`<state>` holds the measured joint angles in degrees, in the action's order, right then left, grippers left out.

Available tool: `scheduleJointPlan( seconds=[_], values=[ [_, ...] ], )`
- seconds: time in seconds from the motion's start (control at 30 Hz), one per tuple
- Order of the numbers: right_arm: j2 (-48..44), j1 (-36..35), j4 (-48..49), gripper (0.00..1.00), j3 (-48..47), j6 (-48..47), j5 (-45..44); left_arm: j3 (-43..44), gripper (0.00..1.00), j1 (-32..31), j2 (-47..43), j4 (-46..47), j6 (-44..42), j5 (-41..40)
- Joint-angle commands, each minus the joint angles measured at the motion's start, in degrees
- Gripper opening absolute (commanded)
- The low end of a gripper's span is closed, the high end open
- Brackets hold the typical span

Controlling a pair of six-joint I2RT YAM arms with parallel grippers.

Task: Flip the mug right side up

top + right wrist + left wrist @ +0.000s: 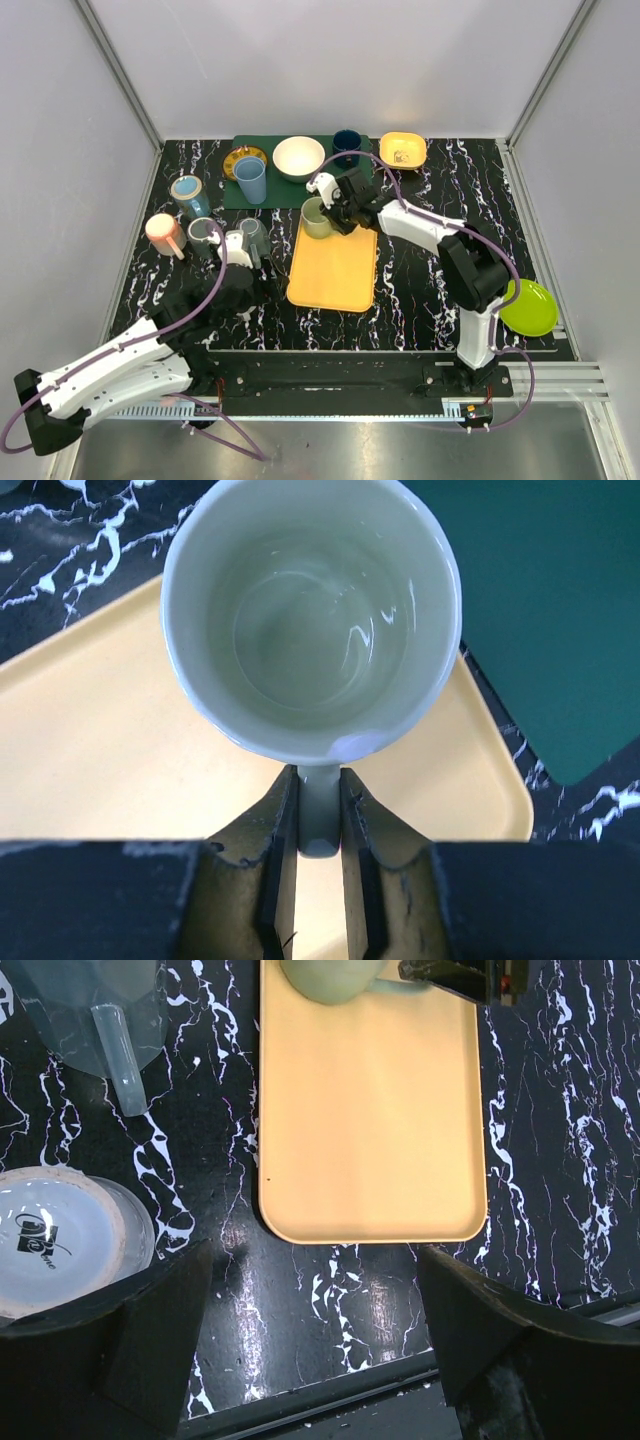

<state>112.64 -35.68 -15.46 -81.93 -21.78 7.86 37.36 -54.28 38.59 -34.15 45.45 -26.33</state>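
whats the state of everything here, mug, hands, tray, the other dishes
mug: upright, mouth up, empty, at the tray's far end
right hand: shut on the mug's handle
left hand: open, holding nothing
tray: lying flat, bare except for the mug
blue cup: upright
white bowl: mouth up, empty
yellow bowl: mouth up

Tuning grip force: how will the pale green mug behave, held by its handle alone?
Probably rigid and slick: the mug shows glossy highlights inside, so its handle may slip. The right gripper pinches only that thin handle, so the off-centre body could pivot. Wide-bodied, it should stand stably on the tray.
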Motion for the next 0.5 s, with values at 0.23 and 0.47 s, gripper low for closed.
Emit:
scheduleJointPlan(
  seconds=[0.23, 0.47],
  values=[
    [-22.54, -3.17, 2.90, 0.00, 7.66, 13.50, -9.70, 0.52, 0.87, -0.21, 1.05, 6.11, 1.04, -1.27],
    [-33.26, -3.17, -0.53, 0.00, 11.87, 24.66, -8.03, -0.80, 0.91, -0.21, 2.19, 16.21, 2.09, 1.01]
  ],
)
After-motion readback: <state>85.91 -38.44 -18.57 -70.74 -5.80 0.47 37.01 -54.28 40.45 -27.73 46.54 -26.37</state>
